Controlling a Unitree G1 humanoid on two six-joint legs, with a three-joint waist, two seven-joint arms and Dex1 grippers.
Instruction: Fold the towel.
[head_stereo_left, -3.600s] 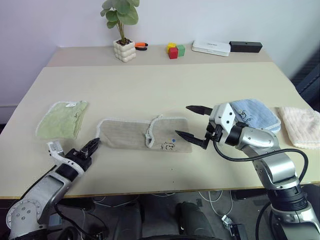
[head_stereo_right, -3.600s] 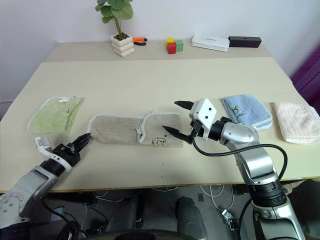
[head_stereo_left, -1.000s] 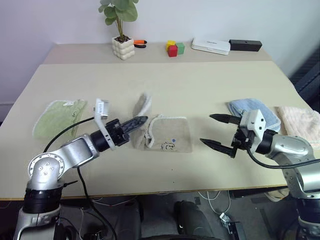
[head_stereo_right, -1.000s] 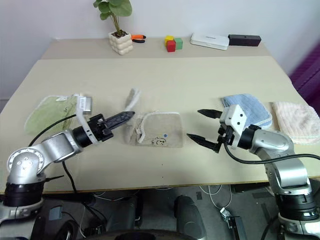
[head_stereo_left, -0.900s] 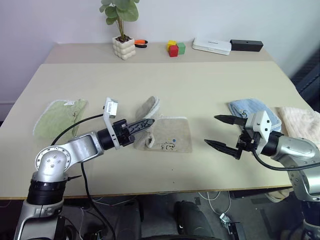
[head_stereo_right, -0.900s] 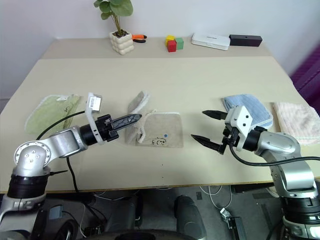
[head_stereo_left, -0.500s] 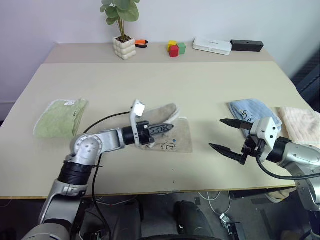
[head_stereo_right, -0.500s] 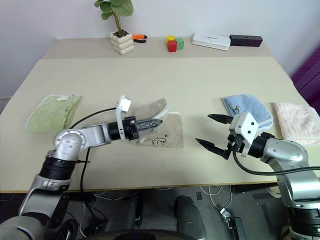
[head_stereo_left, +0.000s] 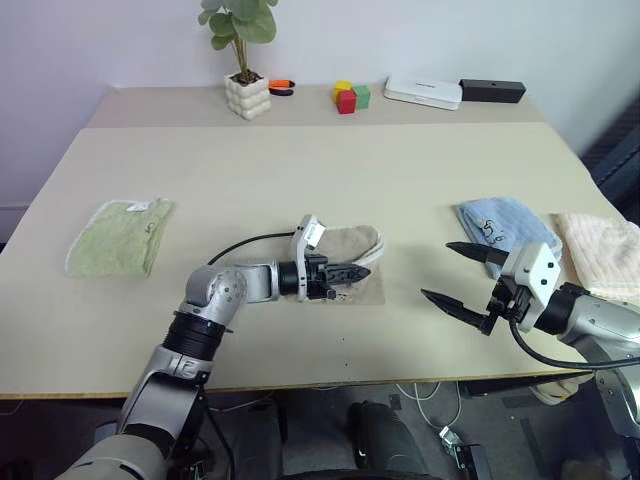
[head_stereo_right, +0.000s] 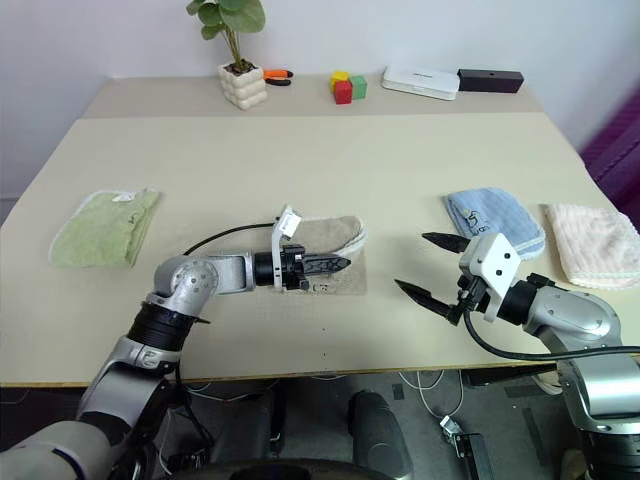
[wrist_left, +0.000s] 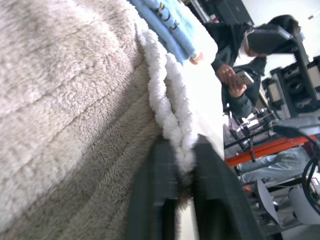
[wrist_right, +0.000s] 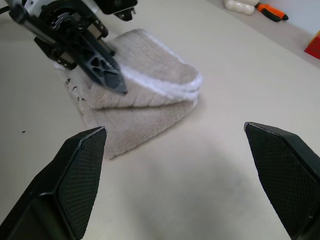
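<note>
Left gripper (head_stereo_left: 352, 271) lies low over the beige towel (head_stereo_left: 365, 243), pointing toward the right arm, its black fingers (wrist_left: 160, 200) a narrow gap apart with the whitish edging sitting between the tips; whether they pinch it or have just let go, cannot tell. Towel sits directly under and just beyond the left fingertips, doubled over itself, top layer edge curled near the far side, lower layer sticking out at the near edge. Right gripper (head_stereo_left: 462, 279) hovers well apart from the towel on its right, jaws spread wide, empty; blue folded towel (head_stereo_left: 505, 222) just behind it, pale pink cloth (head_stereo_left: 605, 245) further out to its right. Green folded towel (head_stereo_left: 120, 235) well off to the left of the left arm. Step looks like laying down the folded-over half. Next move likely: free the edging, back the left gripper out without dragging the top layer, then square up the edges on the table (head_stereo_left: 300, 160).
</note>
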